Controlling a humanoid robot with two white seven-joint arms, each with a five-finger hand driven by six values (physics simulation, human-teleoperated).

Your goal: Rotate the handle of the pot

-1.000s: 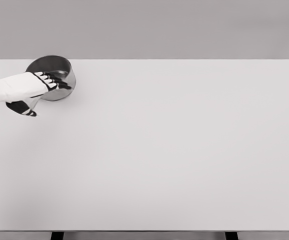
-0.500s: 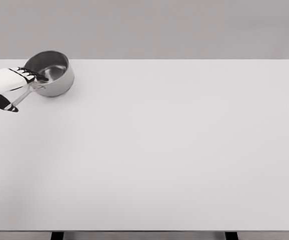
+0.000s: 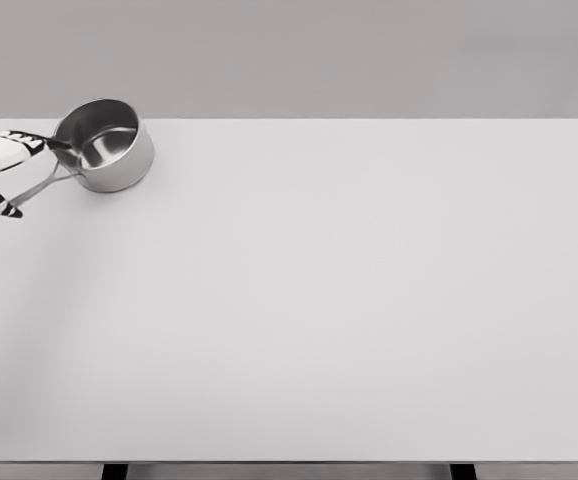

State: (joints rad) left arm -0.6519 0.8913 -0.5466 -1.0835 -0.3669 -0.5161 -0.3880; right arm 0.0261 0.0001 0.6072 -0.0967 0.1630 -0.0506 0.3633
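A shiny steel pot [image 3: 107,146] stands on the white table [image 3: 329,290] at its far left corner. Its thin metal handle [image 3: 41,186] points toward the lower left. My left hand [image 3: 14,172] comes in at the left edge, white with black fingertips. Its fingers [image 3: 31,140] stretch out above the handle toward the pot's rim, and the thumb sits below the handle's end. The handle runs through the wide gap between them, and the hand is open, with no closed grasp on it. The right hand is out of view.
The table's left edge lies right by the hand and the pot. Its back edge runs just behind the pot. A plain grey wall [image 3: 369,60] stands behind.
The left hand has drawn back to the left, off the pot's top. The handle, hidden before, now shows pointing lower left, and the pot has shifted slightly right.
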